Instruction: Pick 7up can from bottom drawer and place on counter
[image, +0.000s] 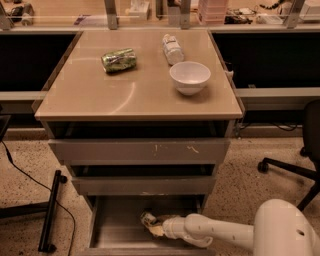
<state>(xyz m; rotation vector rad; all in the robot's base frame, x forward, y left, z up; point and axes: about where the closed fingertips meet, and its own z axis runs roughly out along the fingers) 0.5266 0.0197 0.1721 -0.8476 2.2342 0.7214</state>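
- My arm (225, 233), white and rounded, enters from the lower right corner and reaches leftward into the open bottom drawer (114, 231).
- My gripper (156, 229) sits low inside that drawer, near the middle of its grey floor, with its tan tip pointing left.
- The 7up can (148, 218) lies in the bottom drawer right at the gripper's tip, its metal end facing up and left. It touches the gripper. My gripper is closed on the can.
- To the left of the cabinet, a black bar (51, 210) and a thin black cable (20, 167) lie on the speckled floor.
- On the right, part of a black office chair (295, 170) stands on the same floor.
- Above the bottom drawer, the middle drawer (142, 185) is pulled out a little, and the top drawer (140, 150) is pulled out slightly too.
- The counter (135, 97) tops the cabinet, glossy and tan.
- On it, a white bowl (189, 77) stands upright toward the right side.
- Farther back on the left, a dark green can (119, 60) lies on its side.
- A clear plastic bottle (173, 48) lies on its side just behind the bowl, well apart from the green can.
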